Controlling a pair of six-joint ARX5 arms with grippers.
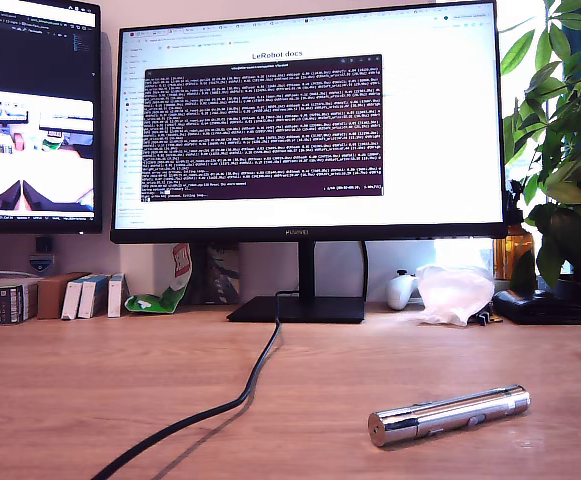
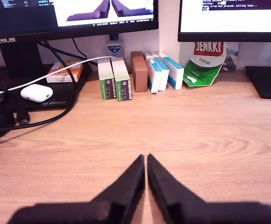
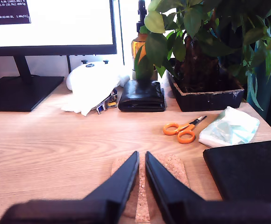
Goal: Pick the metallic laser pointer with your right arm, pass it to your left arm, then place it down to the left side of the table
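While the laser pointer (image 1: 448, 415) lies untouched on the tabletop (image 1: 90, 380), my first hand (image 2: 146, 157) and my second hand (image 3: 142, 153) are both nearly closed and empty; every step remains.

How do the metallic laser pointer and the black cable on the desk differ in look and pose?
The metallic laser pointer is shiny silver; the black cable is matt black. The pointer is a short, straight, rigid cylinder, while the cable is long and thin and curves from the monitor stand to the picture's bottom edge. Both lie flat on the table, apart from each other.
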